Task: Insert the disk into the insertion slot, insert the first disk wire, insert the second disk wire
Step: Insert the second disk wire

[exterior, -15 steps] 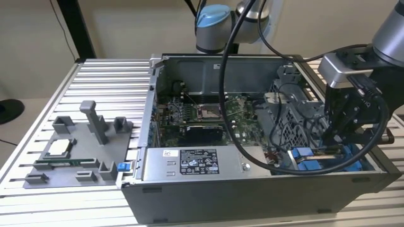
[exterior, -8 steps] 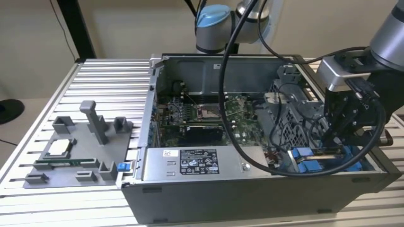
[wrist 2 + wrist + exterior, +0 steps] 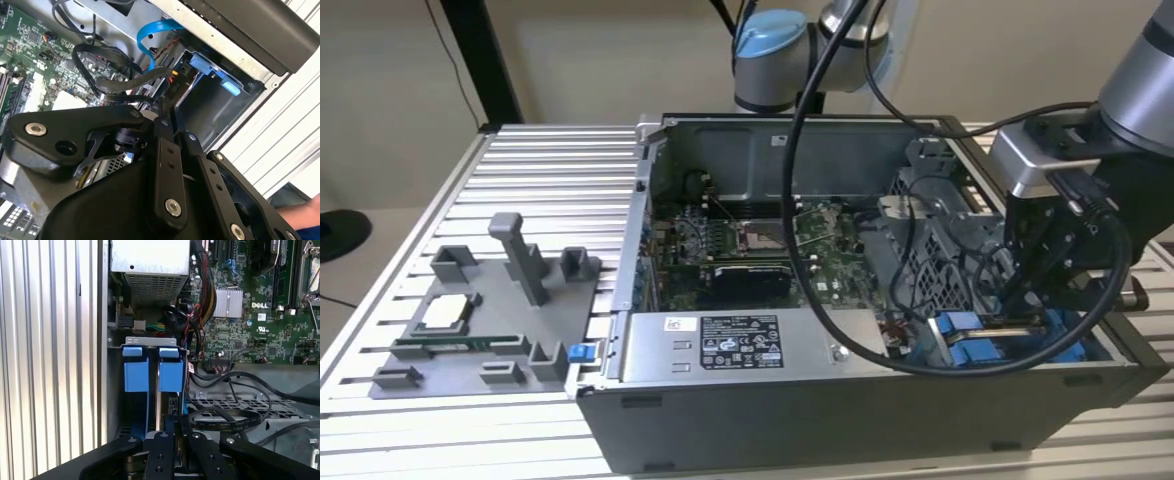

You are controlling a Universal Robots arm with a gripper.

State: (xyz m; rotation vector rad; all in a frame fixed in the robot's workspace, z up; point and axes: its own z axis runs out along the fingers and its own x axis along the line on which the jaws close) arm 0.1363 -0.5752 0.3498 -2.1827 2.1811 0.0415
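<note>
The gripper [image 3: 1034, 315] is down in the insertion slot [image 3: 150, 370], fingers pinched shut on the end of a black disk wire, beside the disk [image 3: 159, 410] standing edgewise between the blue rails. The disk looks rigid, fairly weighty and knock-sensitive; best gripped on its flat faces.

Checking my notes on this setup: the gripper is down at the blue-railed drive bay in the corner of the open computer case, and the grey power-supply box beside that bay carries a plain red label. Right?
Not quite. The gripper is at the blue-railed drive bay, but the label on the power-supply box is black and white, not red, as the exterior view shows.
</note>
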